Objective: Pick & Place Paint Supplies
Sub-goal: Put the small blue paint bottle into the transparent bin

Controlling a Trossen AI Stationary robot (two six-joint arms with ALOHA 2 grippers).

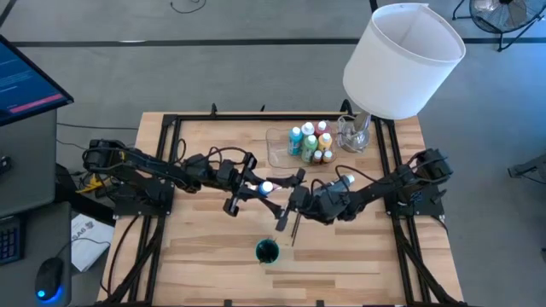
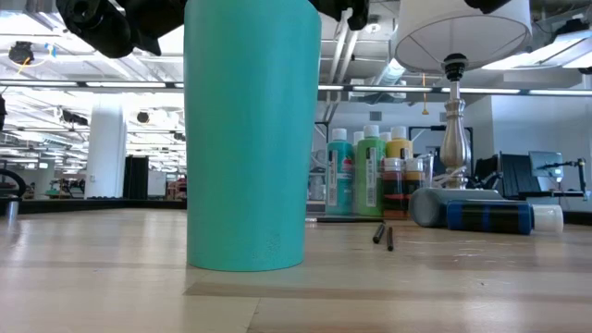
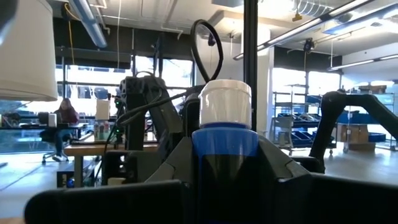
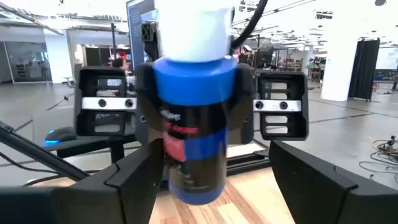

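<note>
- Progress looks well along: 1 blue bottle [image 4: 194, 124] is clamped in the left gripper [image 1: 247, 189] and held above mid-table, white cap pointing up.
- Right gripper [image 1: 294, 198] is spread open just beside that bottle, nothing gripped, so a handover can be guessed.
- Other bottles [image 1: 309, 141] are bunched in the clear tray [image 1: 277, 147] near the lamp [image 1: 401, 60].
- 2 brushes [image 2: 383, 235] are left lying on the wood.
- Teal cup [image 1: 267, 251] is probably meant as the drop spot.

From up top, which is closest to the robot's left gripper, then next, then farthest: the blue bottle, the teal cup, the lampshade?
From the left gripper:
1. Blue bottle, held in its fingers.
2. Teal cup, nearer the table's front edge.
3. White lampshade, over the far right corner.
</note>
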